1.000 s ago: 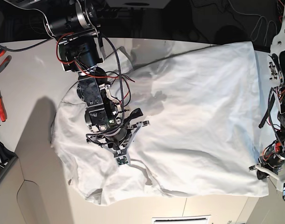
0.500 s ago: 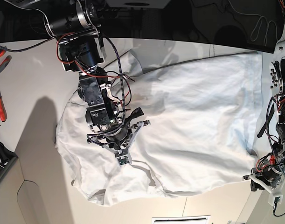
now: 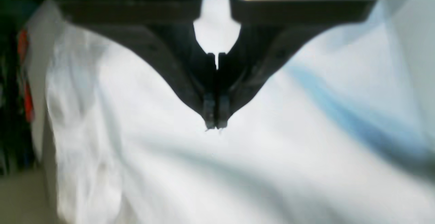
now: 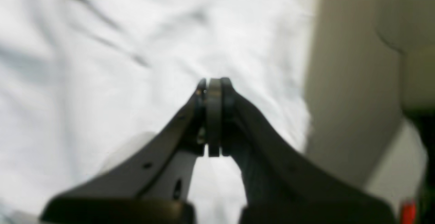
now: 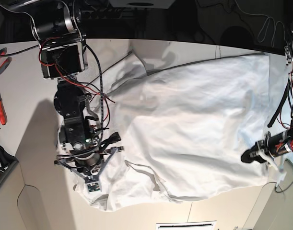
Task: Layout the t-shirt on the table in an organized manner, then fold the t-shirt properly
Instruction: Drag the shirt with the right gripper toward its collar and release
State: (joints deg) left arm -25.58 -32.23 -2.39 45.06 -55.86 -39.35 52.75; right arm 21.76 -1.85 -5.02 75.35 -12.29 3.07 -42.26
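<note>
Both tools pressed together, left tool (image 3: 215,123) and right tool (image 4: 213,91) (over t-shirt (image 5: 199,129)).

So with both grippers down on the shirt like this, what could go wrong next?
The t-shirt is bunched and rolled along its near edge, so pulling now may set creases rather than flatten it. The right gripper is shut with a pale strip between its tips; whether that is cloth is unclear, so a pull might slip. The left gripper looks shut above the fabric with nothing visibly pinched. The shirt's far edge lies near the table edge and could slide off.
</note>
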